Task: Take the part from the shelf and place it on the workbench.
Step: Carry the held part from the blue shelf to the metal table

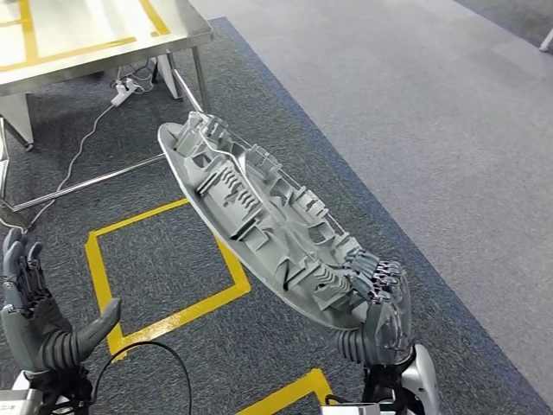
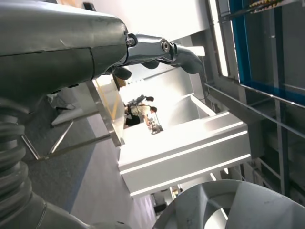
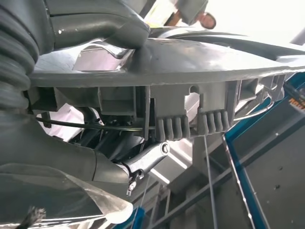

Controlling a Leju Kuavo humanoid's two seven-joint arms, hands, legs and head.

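Your right hand point(image 1: 377, 304), at the lower right of the head frame, clasps 1 end of the long grey part point(image 1: 261, 216), which juts up-left over the carpet. It looks stiff, light and ribbed, so expect leverage; support mid-span. Your left hand point(image 1: 39, 311) hangs released. The workbench point(image 1: 98, 39) is cropped at the upper left.

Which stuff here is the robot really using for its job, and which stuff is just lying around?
For the job:
- long grey ribbed plastic part, held at one end by the right robot hand
- shiny steel workbench with yellow tape lines, where the part goes
- left robot hand, open and holding nothing

Just lying about:
- white power strip and cable under the workbench
- yellow tape square on the carpet
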